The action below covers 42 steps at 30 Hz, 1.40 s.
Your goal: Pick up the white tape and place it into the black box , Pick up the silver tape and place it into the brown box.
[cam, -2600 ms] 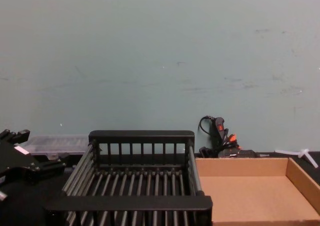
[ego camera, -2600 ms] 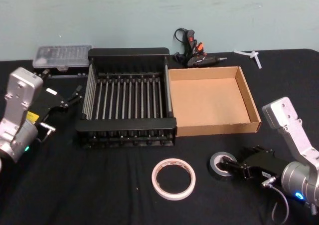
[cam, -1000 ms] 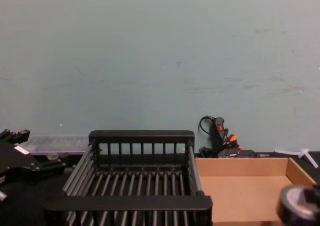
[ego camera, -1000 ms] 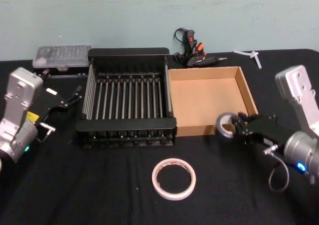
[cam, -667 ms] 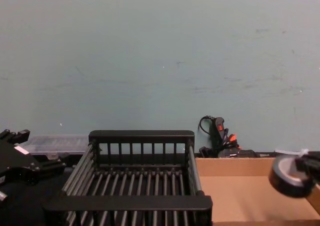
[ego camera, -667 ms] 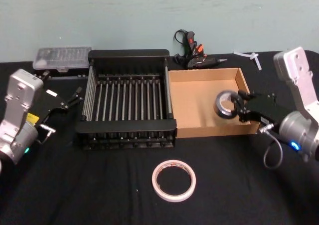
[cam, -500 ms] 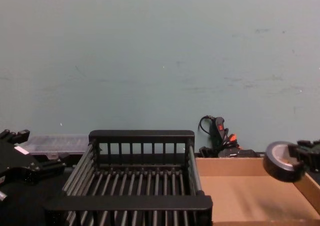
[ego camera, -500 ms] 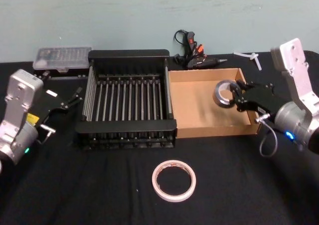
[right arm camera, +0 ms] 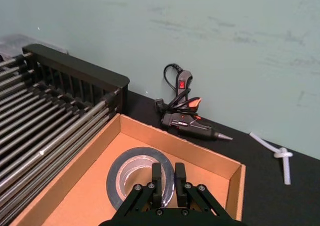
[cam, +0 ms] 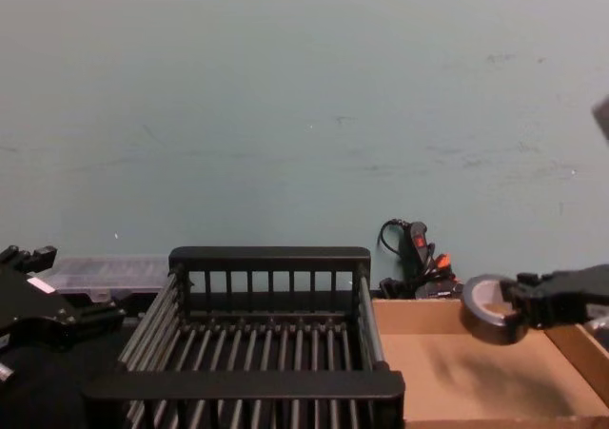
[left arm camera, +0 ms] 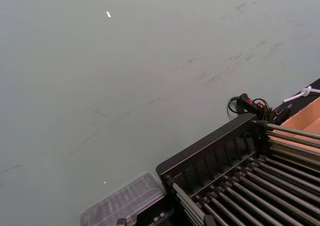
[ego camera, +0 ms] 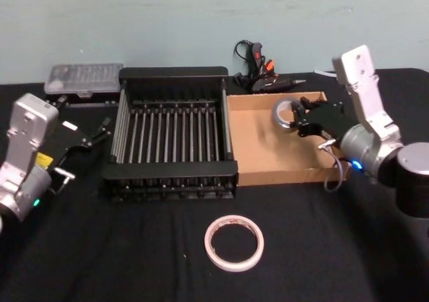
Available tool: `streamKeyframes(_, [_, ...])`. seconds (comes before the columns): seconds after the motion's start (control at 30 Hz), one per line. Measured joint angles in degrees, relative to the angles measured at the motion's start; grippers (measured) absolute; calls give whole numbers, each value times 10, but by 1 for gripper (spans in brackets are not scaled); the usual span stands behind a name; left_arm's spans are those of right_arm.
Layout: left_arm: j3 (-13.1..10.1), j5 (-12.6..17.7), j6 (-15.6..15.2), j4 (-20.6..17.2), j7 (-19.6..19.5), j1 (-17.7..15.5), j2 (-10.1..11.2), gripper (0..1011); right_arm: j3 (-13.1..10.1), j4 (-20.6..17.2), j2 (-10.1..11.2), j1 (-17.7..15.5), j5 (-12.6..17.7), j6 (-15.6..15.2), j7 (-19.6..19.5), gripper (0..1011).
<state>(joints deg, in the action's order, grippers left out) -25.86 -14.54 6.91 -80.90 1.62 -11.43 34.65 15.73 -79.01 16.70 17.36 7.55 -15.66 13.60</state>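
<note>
Right gripper (ego camera: 299,120) carried round grey silver tape (ego camera: 285,113) farther over cardboard brown box (ego camera: 258,156), seemingly aloft

A table (ego camera: 100,262) draped in black cloth carries everything. The black box (ego camera: 173,136) sits near its middle. Touching the crate's right side lies the brown box (ego camera: 268,151). In front of the crate, well apart, lies the white tape (ego camera: 234,242), flat. Behind the crate's left corner rests 1 clear plastic case (ego camera: 83,78); behind its right corner, a glue gun (ego camera: 263,74).
</note>
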Motion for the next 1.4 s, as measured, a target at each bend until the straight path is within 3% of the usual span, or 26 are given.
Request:
streamKeyframes(0.33, [0,0,0,0,0,0,0,1001,5,62,-24,23,-24,11,-8,158])
streamKeyframes(0.77, [0,0,0,0,0,0,0,1002,5,60,-23,22,-24,11,-8,164])
streamKeyframes(1.4, [0,0,0,0,0,0,0,1001,5,58,-22,22,-22,11,-7,759])
